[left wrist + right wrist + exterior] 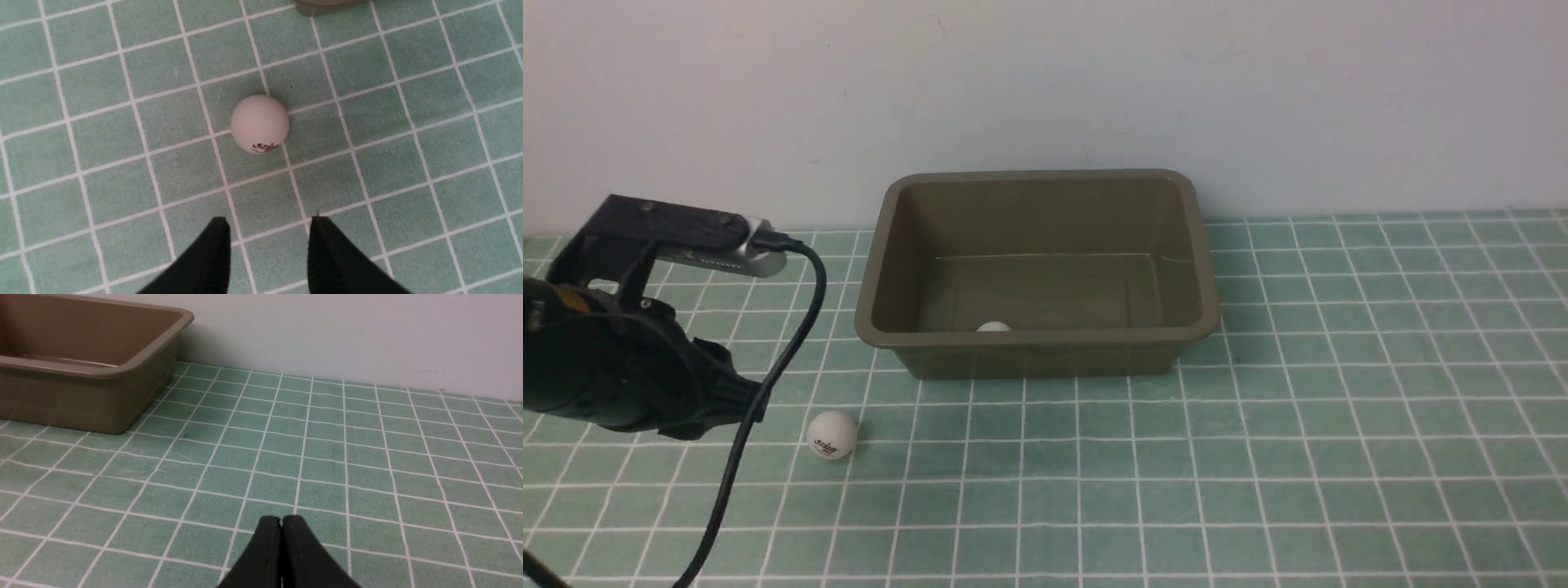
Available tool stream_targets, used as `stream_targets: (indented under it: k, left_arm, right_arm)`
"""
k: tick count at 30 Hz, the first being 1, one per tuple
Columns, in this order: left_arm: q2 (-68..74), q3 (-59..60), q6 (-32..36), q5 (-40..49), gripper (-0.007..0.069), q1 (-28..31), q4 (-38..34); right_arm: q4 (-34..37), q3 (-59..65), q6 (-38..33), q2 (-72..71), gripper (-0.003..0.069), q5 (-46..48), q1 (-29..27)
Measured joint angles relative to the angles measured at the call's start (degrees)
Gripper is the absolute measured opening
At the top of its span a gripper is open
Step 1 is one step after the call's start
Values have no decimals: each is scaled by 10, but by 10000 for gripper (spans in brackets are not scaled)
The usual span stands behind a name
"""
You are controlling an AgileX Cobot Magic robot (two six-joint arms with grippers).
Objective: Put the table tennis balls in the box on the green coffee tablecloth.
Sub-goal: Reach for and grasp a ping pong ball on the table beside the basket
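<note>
One white table tennis ball (832,434) with a dark and red logo lies on the green coffee tablecloth (1258,457), in front of the box's left corner. The top of a second ball (993,327) shows inside the olive-brown box (1037,192), against its near wall. In the left wrist view my left gripper (269,220) is open and empty. The logo ball (260,123) lies a short way beyond its black fingertips (218,245). My left arm (621,376) hangs low at the front view's left edge. My right gripper (281,520) is shut and empty over bare cloth, out of the front view.
The box stands against a pale wall (1045,82) at the back. Its right end (122,367) shows in the right wrist view, and one corner (327,6) in the left wrist view. A black cable (768,384) trails from the left arm's camera mount.
</note>
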Motion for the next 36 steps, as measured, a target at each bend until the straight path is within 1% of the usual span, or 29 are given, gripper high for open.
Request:
stream_targets:
  k: [3,9,15,16,23,26,32,36]
  left_arm:
    - [29,-15,20,-1,283,0,-19]
    - [76,-46,45,-2,336,0,-27]
    - [132,-85,50,-5,381,0,-29]
    - [153,-96,50,-7,400,0,-29]
    - [223,-111,56,-27,469,0,-30]
    - [249,-111,70,-40,482,0,-48]
    - [289,-111,115,-48,482,0,-95]
    - [310,-112,132,-63,482,0,-111]
  right_arm:
    - [0,0,0,0,-18,0,0]
    - [0,0,0,0,-18,0,0]
    - [0,0,0,0,-18,0,0]
    - [0,0,0,0,-18,0,0]
    - [0,0,0,0,-18,0,0]
    - [0,0,0,0,-18,0,0]
    - [0,0,0,0,-18,0,0]
    - [0,0,0,0,-18,0,0]
